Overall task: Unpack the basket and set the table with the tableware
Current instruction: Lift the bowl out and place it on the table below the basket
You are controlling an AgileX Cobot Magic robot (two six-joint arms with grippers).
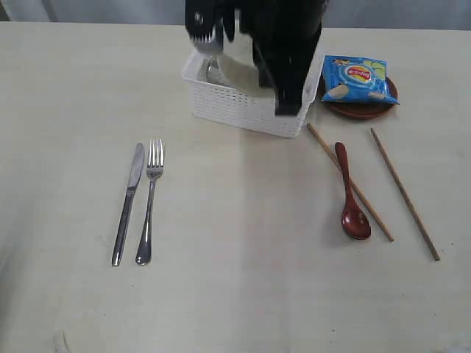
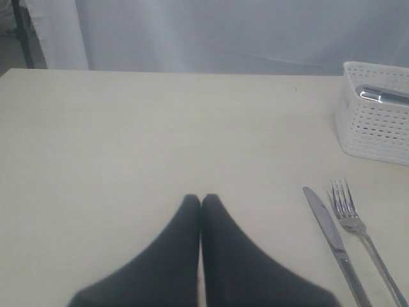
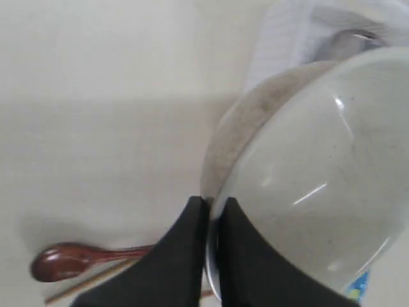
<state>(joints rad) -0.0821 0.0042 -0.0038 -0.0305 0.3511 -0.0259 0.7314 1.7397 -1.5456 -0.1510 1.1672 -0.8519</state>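
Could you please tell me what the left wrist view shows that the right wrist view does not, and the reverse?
Only the left wrist view shows the steel knife and steel fork lying side by side, and the left gripper shut on nothing. Only the right wrist view shows the right gripper pinching the rim of the pale cream round bowl, plus the reddish-brown wooden spoon and a wooden chopstick near it. Both show the white perforated plastic basket and the pale beige tabletop.
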